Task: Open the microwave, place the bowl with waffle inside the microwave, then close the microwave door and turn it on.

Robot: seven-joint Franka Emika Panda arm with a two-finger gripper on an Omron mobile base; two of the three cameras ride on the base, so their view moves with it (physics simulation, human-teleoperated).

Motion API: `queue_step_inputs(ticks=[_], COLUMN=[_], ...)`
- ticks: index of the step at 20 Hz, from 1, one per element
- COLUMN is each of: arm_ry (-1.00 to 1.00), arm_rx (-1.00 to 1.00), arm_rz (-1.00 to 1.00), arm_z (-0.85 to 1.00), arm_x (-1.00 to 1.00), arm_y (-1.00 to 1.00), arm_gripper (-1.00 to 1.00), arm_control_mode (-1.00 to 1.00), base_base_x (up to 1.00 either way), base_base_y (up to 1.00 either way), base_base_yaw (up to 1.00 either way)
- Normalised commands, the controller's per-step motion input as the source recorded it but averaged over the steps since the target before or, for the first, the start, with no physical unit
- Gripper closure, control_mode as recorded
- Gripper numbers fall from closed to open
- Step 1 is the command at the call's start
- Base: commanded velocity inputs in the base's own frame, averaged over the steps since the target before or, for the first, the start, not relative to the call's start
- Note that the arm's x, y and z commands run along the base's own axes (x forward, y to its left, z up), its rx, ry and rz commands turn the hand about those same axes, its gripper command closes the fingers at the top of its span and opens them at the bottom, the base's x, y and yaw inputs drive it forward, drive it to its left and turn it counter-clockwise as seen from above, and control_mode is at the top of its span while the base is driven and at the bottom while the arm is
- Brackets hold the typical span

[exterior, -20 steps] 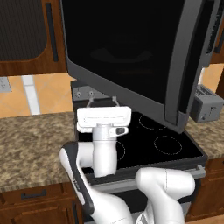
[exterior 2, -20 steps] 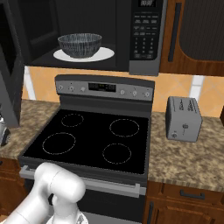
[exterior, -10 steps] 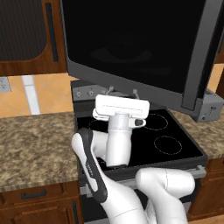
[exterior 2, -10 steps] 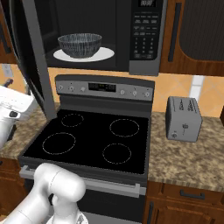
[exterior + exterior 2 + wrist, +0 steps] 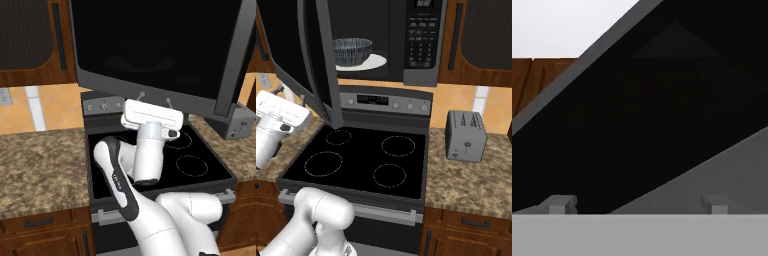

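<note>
Right base view: microwave door (image 5: 303, 47) swung outward, handle vertical.

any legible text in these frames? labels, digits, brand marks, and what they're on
None can be read.
Microwave button panel: rows of pale key marks and a small display at the top, too small and blurred to read.
Stove back panel: a small lit display strip, blurred, unreadable.
Toaster: no visible lettering.
Microwave door: plain dark glass, no marking.

2 base views share the stove (image 5: 361, 160); hand view seemingly near microwave door (image 5: 637, 125).
</note>
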Motion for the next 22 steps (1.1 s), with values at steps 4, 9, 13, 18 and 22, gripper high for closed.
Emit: queue_step_inputs(ticks=[4,9,13,18,22], arm_ry=[0.0,0.03,0.09,0.17,0.18], arm_rx=[0.04,0.01,0.0,0.0,0.0], arm_rz=[0.0,0.0,0.0,0.01,0.04], arm_z=[0.09,0.09,0.01,0.0,0.0], arm_x=[0.26,0.41,0.45,0.53,0.53], arm_y=[-0.14,-0.08,-0.03,-0.1,-0.07], arm_gripper=[-1.0,-1.0,-1.0,-1.0,-1.0], arm_control_mode=[-1.0,-1.0,-1.0,-1.0,-1.0], base_base_x=[0.0,0.0,0.0,0.0,0.0], base_base_y=[0.0,0.0,0.0,0.0,0.0], base_base_yaw=[0.0,0.0,0.0,0.0,0.0])
